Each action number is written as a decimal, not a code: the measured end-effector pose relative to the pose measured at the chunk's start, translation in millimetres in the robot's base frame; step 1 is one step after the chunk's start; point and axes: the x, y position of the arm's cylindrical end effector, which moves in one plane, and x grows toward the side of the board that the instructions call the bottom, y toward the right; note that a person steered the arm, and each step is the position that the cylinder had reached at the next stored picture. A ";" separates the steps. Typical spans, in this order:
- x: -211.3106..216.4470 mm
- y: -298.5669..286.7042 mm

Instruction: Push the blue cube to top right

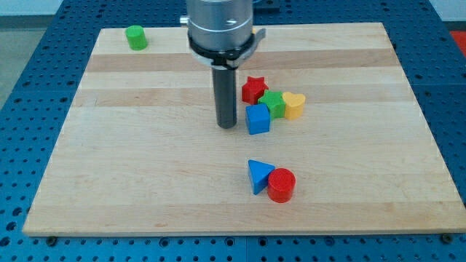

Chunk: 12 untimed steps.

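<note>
Pale wooden table (145,182) on a blue pegboard. Blue cube (258,119) mid-table, just right of my tip (227,125), close beside it. No hand, only a rod. Red star (254,89), green block (274,102), yellow heart (293,105) clustered just beyond the cube.

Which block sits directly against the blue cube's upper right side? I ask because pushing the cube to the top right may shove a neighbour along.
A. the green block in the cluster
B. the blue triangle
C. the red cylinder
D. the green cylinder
A: the green block sits against the blue cube on its upper right, with the red star and yellow heart close by; my tip stands just to the view's left of the cube.
</note>
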 end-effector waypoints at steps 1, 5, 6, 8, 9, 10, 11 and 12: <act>0.4 0.6; 30.9 117.3; 37.3 100.7; 70.3 106.3; 67.6 128.5; 60.0 135.8; 49.0 145.4; 49.0 168.3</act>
